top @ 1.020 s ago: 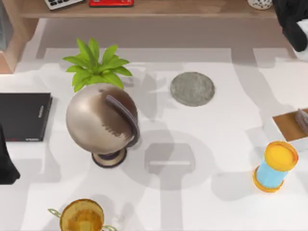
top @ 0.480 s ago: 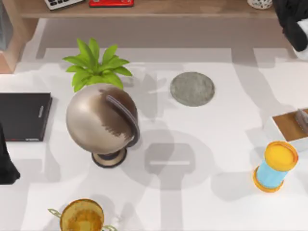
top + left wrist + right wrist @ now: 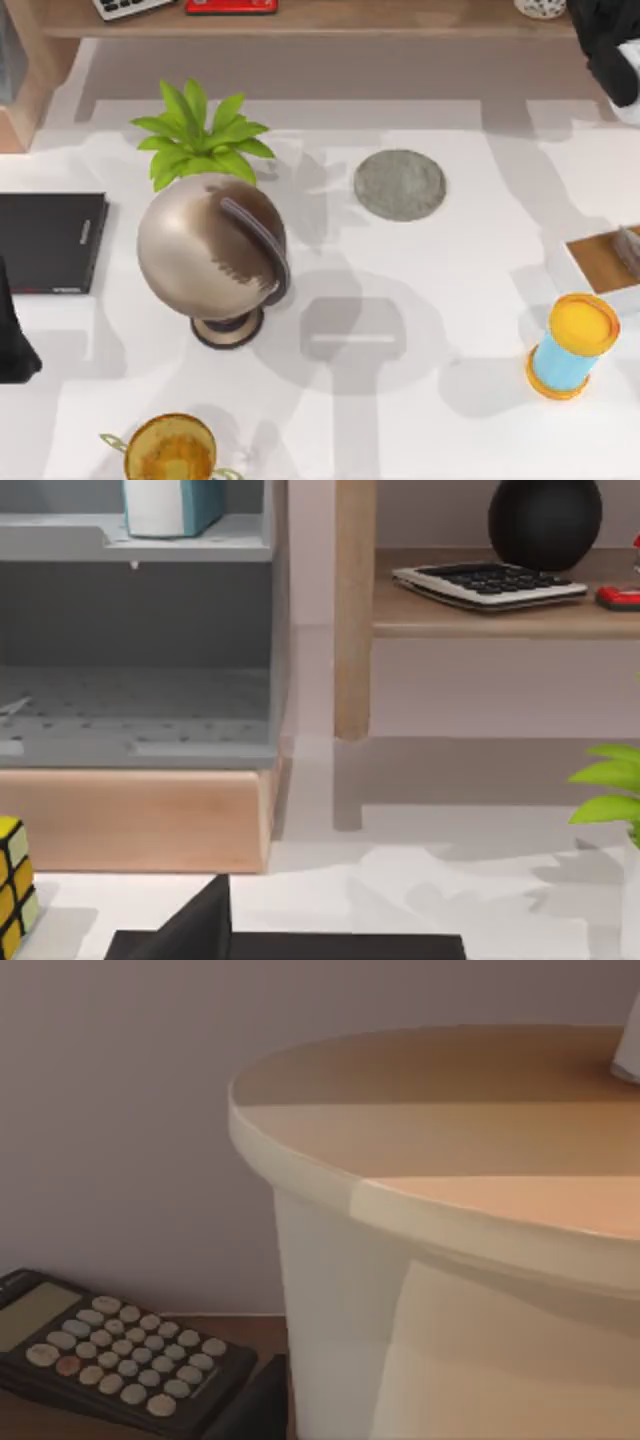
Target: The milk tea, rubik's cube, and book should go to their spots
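Partly cut off at the top view's upper right edge, the right gripper [image 3: 610, 50] hangs over the shelf; its wrist view shows the milk tea [image 3: 470, 1250] very close, lid and cup wall alone, beside a calculator [image 3: 110, 1360]. Whether it grips cannot be told. The left arm [image 3: 15, 335] sits at the left edge, near the black slab [image 3: 50, 243]. A rubik's cube [image 3: 12, 885] is cropped. The grey coaster [image 3: 400, 184] lies bare.
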